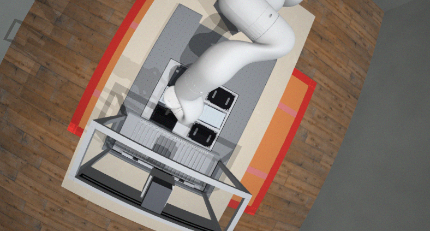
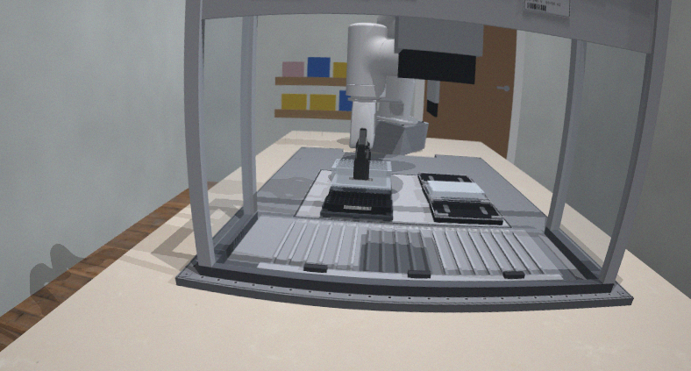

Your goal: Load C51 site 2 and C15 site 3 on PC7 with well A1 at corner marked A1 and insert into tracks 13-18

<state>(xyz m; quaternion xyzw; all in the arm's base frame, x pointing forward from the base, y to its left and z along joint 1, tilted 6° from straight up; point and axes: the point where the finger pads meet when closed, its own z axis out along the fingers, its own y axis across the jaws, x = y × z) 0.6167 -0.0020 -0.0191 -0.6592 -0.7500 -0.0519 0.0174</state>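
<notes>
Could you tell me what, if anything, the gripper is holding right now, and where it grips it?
The gripper is shut on a pale well plate, fingers across its middle, low over the carrier.

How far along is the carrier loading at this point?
Done: a dark plate sits at the rail end of the carrier; the two end nests stand empty, the white plate between them. In hand: the gripper is shut on a pale block, low over the middle site. Left: seat it, release, push the carrier into the rails.
</notes>
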